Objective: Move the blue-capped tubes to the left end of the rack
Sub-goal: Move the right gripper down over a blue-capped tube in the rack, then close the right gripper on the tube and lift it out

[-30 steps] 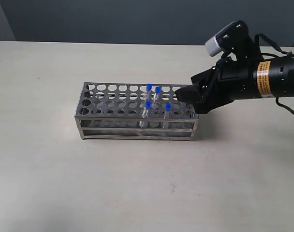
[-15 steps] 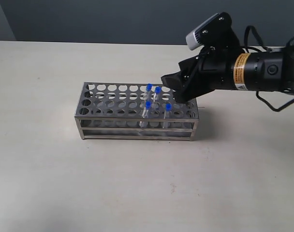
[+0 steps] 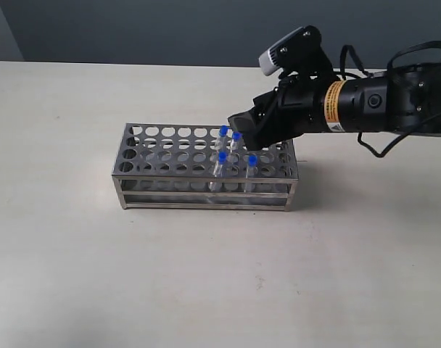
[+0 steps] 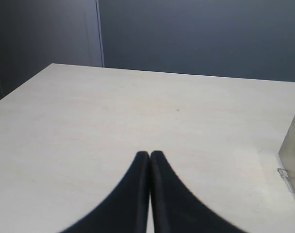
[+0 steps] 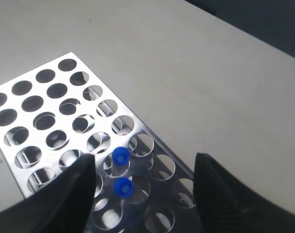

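One broad, pale bench [image 3: 75, 275] carries everything we see, with a dark wall behind it; near its middle stands the rack [image 3: 170, 156], a long shiny steel frame with open sides, its top plate pierced by four rows of round holes, its long side facing the exterior camera. The right arm [image 3: 380, 105], black with an orange-and-white label band and a grey-capped camera on its wrist, reaches in from the right of the exterior view and slants down over the rack's right half; its hand [image 3: 248, 134] hangs above the far rows with the jaws spread wide and nothing between them but air. From the right wrist camera we see that hand [image 5: 143, 162] with one dark finger on either side of the frame and two blue caps in the gap below; whether a finger touches a cap we cannot tell. The left hand [image 4: 149, 155] appears only in its own wrist view, poised over bare bench, its two black fingers pressed together and gripping nothing. The four blue-capped tubes [image 3: 236, 135] stand upright in the rack's right half, two in the far rows just beside the open hand, two in the near rows, all well apart from the left end.
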Controlling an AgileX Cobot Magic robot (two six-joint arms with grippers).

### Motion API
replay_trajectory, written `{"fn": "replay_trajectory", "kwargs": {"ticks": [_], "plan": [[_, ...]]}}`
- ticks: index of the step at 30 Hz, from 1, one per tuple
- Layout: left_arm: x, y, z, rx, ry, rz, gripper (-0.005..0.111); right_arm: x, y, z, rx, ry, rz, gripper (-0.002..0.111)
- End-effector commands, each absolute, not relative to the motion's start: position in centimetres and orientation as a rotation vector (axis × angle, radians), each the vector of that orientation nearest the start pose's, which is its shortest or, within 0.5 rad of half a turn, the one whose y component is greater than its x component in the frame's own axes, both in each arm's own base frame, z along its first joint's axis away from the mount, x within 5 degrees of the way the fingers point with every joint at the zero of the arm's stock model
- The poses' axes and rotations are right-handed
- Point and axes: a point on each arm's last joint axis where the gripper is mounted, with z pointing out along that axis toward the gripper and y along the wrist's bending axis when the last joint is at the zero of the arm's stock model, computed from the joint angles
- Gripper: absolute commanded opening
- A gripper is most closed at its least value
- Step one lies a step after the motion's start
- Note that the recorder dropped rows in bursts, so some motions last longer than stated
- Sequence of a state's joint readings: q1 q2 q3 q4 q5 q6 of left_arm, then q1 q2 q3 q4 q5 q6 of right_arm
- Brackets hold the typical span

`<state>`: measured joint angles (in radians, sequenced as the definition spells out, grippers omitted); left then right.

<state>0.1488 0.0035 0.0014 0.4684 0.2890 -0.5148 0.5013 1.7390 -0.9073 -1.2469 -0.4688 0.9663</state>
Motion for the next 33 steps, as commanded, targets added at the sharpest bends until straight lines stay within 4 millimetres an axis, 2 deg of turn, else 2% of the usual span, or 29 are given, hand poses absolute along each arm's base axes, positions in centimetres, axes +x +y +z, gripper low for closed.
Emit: {"fn": "replay_trajectory", "kwargs": {"ticks": [1,10,18,28,30,31,32,33], "plan": [[5.2,2.0,19.0,-0.277,1.724,0.176,0.001,29.0,21.1,18.8,-1.044,1.914,0.64,0.058],[5.2,2.0,19.0,-0.277,1.724,0.176,0.001,29.0,21.6,16.9,-1.062,1.978,0.607,0.058],[5.2,2.0,19.0,-0.277,1.724,0.176,0.001,29.5,21.8,17.4,-1.054,1.966,0.588,0.058],[5.2,2.0,19.0,-0.277,1.724,0.176,0.001,29.7,21.9,16.5,-1.06,1.988,0.592,0.057],[5.2,2.0,19.0,-0.277,1.724,0.176,0.001,29.7,21.9,16.4,-1.059,1.99,0.589,0.051],[5.2,2.0,19.0,-0.277,1.724,0.176,0.001,29.7,21.9,16.4,-1.062,1.989,0.588,0.038],[5.2,2.0,19.0,-0.277,1.724,0.176,0.001,29.7,21.9,16.4,-1.062,1.989,0.588,0.032],[5.2,2.0,19.0,-0.277,1.724,0.176,0.001,29.7,21.9,16.4,-1.06,1.991,0.589,0.018]]}}
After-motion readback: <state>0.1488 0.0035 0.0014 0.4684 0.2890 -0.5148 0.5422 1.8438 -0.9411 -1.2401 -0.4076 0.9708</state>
